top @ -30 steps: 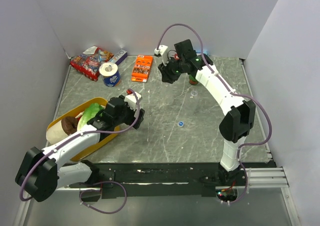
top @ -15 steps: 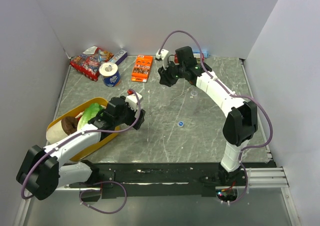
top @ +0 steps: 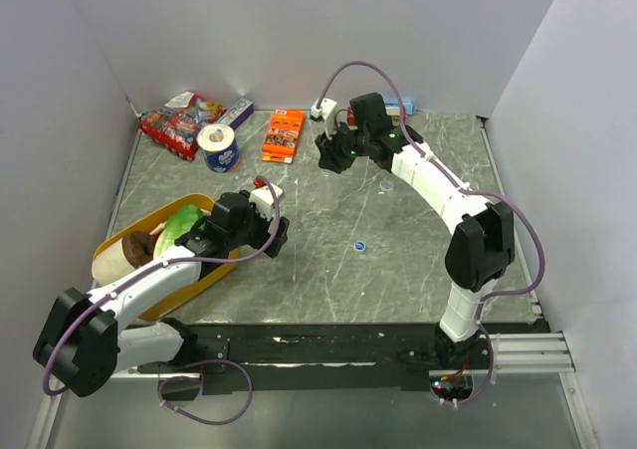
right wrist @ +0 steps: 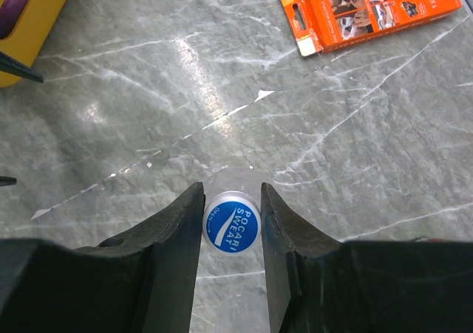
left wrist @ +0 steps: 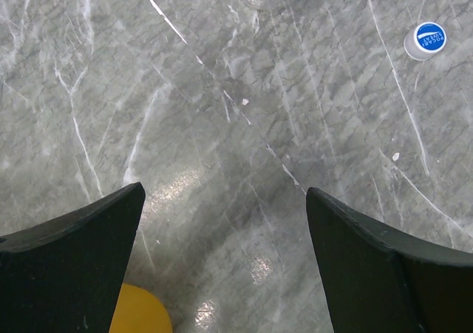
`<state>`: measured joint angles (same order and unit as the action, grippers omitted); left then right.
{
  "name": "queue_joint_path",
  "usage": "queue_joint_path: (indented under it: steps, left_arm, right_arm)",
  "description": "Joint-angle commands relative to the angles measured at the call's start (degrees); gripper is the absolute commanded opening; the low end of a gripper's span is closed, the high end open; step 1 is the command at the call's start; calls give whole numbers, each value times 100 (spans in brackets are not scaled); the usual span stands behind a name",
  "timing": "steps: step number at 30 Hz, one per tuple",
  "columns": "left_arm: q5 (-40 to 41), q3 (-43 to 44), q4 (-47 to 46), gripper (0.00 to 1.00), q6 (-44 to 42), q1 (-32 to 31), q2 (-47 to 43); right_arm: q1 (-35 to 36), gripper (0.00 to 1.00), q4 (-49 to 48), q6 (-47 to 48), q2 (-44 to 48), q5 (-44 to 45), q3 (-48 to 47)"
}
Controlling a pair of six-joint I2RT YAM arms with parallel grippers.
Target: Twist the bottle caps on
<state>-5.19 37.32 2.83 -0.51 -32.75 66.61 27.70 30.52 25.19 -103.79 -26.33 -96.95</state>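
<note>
Top view: the right gripper (top: 333, 157) is recorded over the far part of the table (top: 328, 280), near the orange box (top: 284, 135). A clear bottle (top: 386, 183) is seen near it. A loose cap (top: 358, 245) lies mid-table. The left gripper (top: 277, 232) is noted beside the yellow tray (top: 202, 201).

Left wrist: jaws spread, nothing held; the loose cap is seen upper right.

Right wrist: jaws clenched on the second cap (right wrist: 231, 222).
</note>
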Motion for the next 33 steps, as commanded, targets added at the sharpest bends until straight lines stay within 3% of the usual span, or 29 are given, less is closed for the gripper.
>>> queue_joint_path:
  steps: [1, 15, 23, 24, 33]
  left_arm:
    - [-157, 232, -221, 96, 113, 32, 45]
    - [-298, 232, -230, 96, -98, 23, 54]
    - [-333, 214, -239, 96, -133, 32, 45]
    - [-342, 214, -248, 96, -125, 23, 45]
    - [-386, 232, -248, 96, -124, 23, 80]
  right_arm:
    - [-37, 28, 68, -5, 421, 92, 79]
    - [-11, 48, -29, -49, 526, 163, 202]
    - [-11, 52, -55, -58, 526, 189, 211]
    - [-2, 56, -55, -58, 526, 189, 203]
    - [-11, 66, -38, -260, 561, 171, -403]
